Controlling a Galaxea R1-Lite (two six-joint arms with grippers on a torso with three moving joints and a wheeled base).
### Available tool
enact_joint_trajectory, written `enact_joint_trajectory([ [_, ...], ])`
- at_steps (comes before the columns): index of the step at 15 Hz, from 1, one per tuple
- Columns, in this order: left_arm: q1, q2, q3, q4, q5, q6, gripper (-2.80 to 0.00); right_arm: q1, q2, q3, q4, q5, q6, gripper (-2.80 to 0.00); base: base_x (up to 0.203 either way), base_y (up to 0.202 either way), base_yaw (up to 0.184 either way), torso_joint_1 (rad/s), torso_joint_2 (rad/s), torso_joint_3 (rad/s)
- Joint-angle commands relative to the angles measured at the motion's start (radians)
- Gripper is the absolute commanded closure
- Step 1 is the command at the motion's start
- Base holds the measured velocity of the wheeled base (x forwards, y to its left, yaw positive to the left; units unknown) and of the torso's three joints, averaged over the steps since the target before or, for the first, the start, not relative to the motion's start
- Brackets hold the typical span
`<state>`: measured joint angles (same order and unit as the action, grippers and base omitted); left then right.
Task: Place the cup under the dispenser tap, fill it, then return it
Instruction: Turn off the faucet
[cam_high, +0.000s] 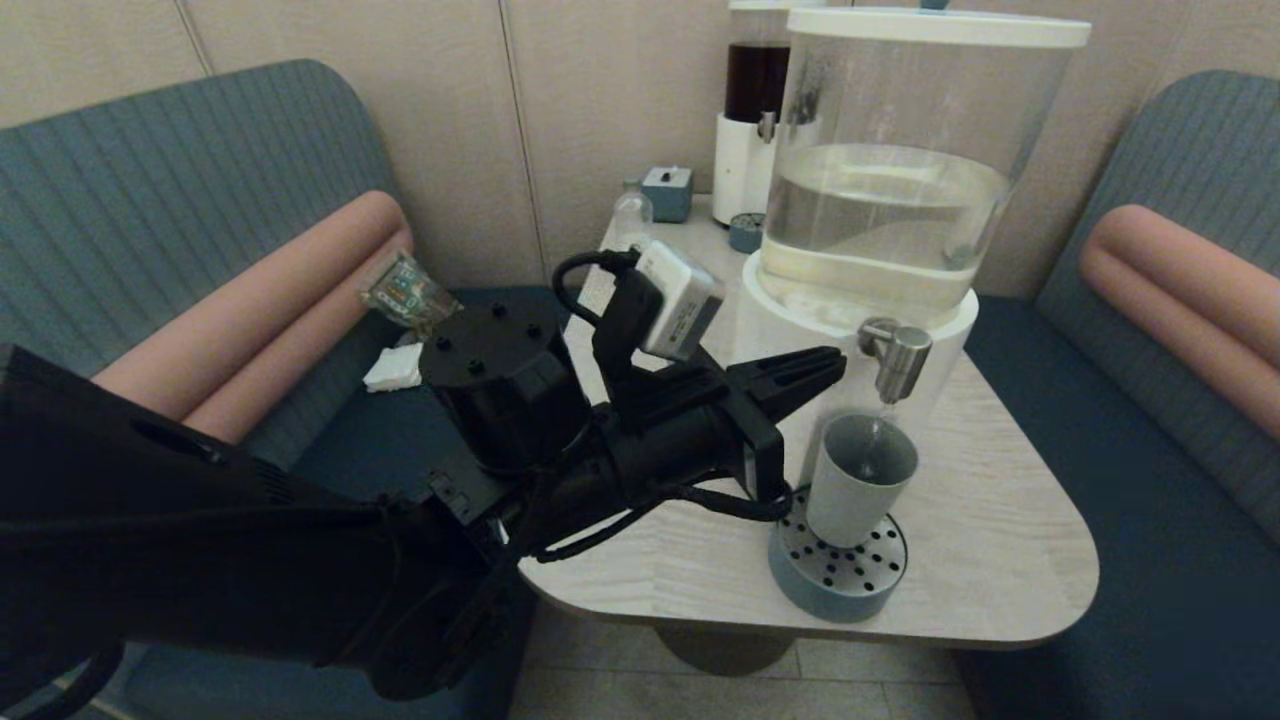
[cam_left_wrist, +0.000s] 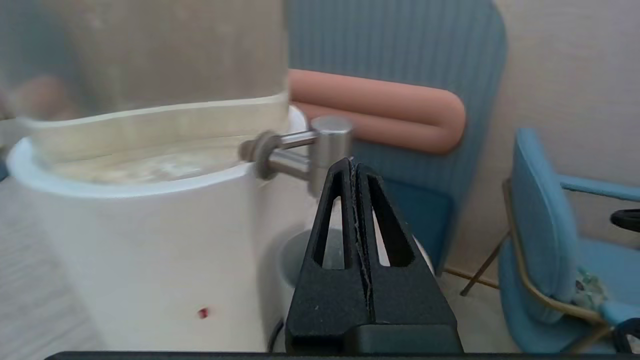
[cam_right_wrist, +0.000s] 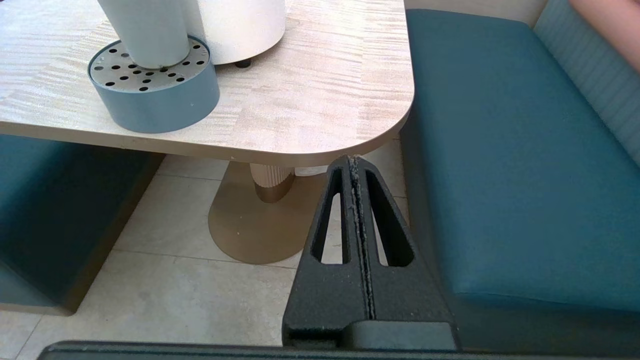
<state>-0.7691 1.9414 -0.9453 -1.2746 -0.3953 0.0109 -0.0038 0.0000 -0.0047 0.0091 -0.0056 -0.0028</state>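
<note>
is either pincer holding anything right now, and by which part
Nothing is held. The left pincer is shut and empty beside the dispenser tap; the cup stands free on the drip tray. The right pincer is shut and empty.

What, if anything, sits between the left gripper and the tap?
Nothing visible. The left gripper, fingers shut, points at the dispenser tap across a bare gap. The cup stands below the tap on the drip tray, out of the path.
</note>
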Motion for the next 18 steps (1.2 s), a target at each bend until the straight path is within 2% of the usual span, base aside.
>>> enact_joint_trajectory([
  [1, -0.007, 0.017, -0.011, -0.008, -0.005, 0.0, 0.0, -0.001, 0.002, 0.0, 0.0, -0.001, 0.0, 0.0, 0.0, 0.0, 0.0, 0.0, 0.0, 0.0],
  [8, -0.003, 0.11, -0.13, -0.012, -0.007, -0.002, 0.0, -0.001, 0.002, 0.0, 0.0, -0.001, 0.0, 0.0, 0.0, 0.0, 0.0, 0.0, 0.0, 0.0],
  [18, -0.002, 0.163, -0.214, -0.003, -0.007, -0.01, 0.0, -0.001, 0.002, 0.0, 0.0, 0.0, 0.0, 0.0, 0.0, 0.0, 0.0, 0.0, 0.0, 0.0],
])
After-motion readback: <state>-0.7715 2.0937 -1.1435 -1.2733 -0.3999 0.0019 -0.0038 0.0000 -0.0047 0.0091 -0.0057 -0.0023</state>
